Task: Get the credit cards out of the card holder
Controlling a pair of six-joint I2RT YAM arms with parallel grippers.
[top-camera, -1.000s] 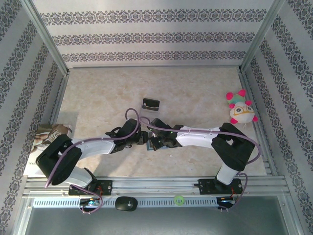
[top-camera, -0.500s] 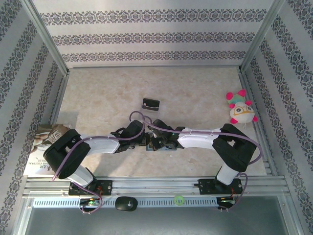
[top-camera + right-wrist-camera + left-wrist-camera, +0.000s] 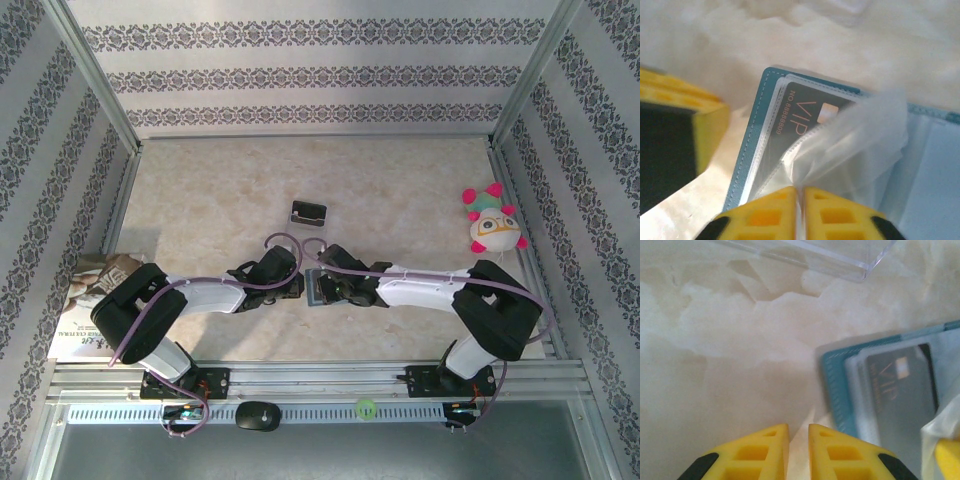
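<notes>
Card holder teal and open, VIP card inside, right claw seemingly pinching sleeve, left claw ajar

Bright, uneven light falls at a slant onto the table, leaving sunlit patches and a grey shadow beside the left arm. The overhead picture is sharp, and its frame rails splay outward at the corners.

Close in, things go soft. The left gripper sits blurred at the bottom of its wrist view, and the card holder just to its right is smeared. Ahead of the right gripper the tabletop washes out to near white. The clear sleeve pinched between its fingers glares milky and unfocused, with deep shade to its left.
</notes>
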